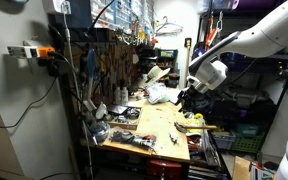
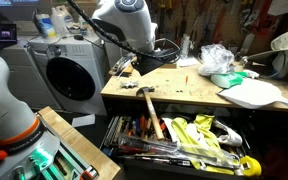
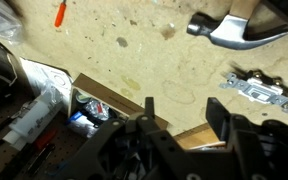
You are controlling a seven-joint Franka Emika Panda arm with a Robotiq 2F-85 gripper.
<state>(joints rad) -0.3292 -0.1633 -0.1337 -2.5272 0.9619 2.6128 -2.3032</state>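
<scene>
1. Tool (image 3: 186, 125): open. The fingers are spread w/ nothing gripped, only desk (image 3: 114, 60) showing between them. It hangs low over the wood, pointing down.
2. Nearest things:
   - The hammer (image 3: 239, 30) has its steel head flat on the desk ahead of the tool in the wrist view, apart from both fingers.
   - The wall switch (image 3: 259, 88) lies flat, closer to one finger than the hammer is, not touching.
3. Step, as we judge it: hover / pre-grasp. Nothing is held and there's no contact w/ anything.
4. What a move to either thing would call for:
   - Slide sideways first to centre over it.
   - Turn so the jaws span the narrow way (the neck for the hammer).
   - Then lower. The switch sits so flat that the fingertips would need to go right down to the wood.
5. Edges:
   - The side of an open cardboard box on the desk runs slantwise right under the tool in the wrist view. Past it is clutter, and we can't tell what it all is.
   - In an exterior view an open drawer (image 2: 174, 163) juts from the desk front, packed w/ hand tools.
6. Room:
   - There's bare wood between the tool and the hammer, so we see a free lane there.
   - An orange-handled item (image 3: 60, 14) lies well apart.
   - A plastic bag (image 2: 216, 60) sits further along the desk, away from the tool.
   - A white machine w/ a round door (image 2: 69, 75) stands beside the desk on the arm's side, so elbow room looks tight there.
</scene>
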